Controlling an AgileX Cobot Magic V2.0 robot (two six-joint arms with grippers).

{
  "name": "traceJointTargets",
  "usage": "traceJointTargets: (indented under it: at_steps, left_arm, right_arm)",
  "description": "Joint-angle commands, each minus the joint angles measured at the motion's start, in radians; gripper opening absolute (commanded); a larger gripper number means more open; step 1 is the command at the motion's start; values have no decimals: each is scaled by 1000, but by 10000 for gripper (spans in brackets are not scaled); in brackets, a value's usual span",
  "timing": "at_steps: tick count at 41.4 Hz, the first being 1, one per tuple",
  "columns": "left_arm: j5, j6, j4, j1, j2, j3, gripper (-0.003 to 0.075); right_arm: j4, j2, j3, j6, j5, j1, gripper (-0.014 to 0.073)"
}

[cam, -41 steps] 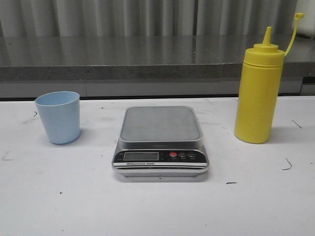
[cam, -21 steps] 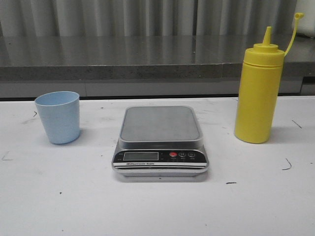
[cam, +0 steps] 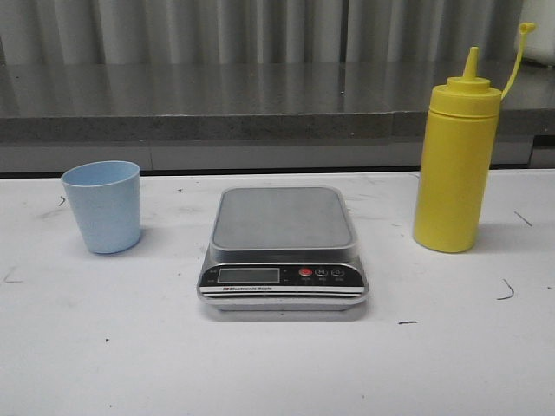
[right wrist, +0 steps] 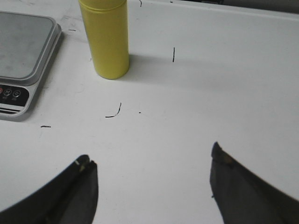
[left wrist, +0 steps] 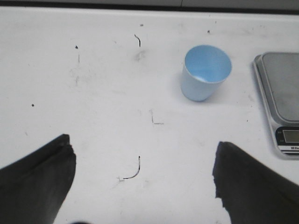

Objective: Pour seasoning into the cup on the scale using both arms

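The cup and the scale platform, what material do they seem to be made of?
The cup looks like matte light blue plastic: even colour, no shine. The scale platform appears to be brushed steel, grey with a soft sheen; its front panel looks like glossy black plastic.

The left gripper (left wrist: 142, 184) has its two dark fingers spread wide apart, with nothing between them. The right gripper (right wrist: 152, 186) is the same, its fingers wide apart and holding nothing. In the front view neither arm is visible.
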Motion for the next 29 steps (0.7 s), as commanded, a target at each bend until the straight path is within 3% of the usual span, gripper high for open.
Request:
traceJointTargets:
  at_steps: [1, 10, 29]
  left_arm:
    - [-38, -1, -12, -36, 119, -87, 586]
    - [-45, -1, -5, -116, 372, -205, 586]
    - [-28, -1, 15, -124, 829, -501, 586]
  right_arm:
    - [-9, 12, -23, -11, -60, -2, 529]
    - [-9, 12, -23, -11, -60, -2, 529]
    - [-9, 12, -23, -11, -60, -2, 529]
